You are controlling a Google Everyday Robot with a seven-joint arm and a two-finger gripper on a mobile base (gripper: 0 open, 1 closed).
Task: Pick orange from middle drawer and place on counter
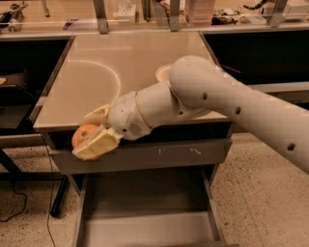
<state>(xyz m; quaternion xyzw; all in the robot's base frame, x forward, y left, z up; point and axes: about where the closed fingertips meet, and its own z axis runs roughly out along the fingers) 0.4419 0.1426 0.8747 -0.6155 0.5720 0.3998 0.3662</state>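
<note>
My gripper is shut on the orange, a small round glossy fruit held between the two pale fingers. It hangs in front of the counter's front left edge, level with the tabletop rim. The counter is a glossy tan top with a curved arc mark. The middle drawer stands pulled open below, its flat grey floor bare. My white arm crosses over the counter's right half from the right.
A white bowl on the counter is mostly hidden behind my arm. A shut drawer front with pale scuff marks sits above the open drawer. A cluttered bench runs along the back. Cables lie on the floor at left.
</note>
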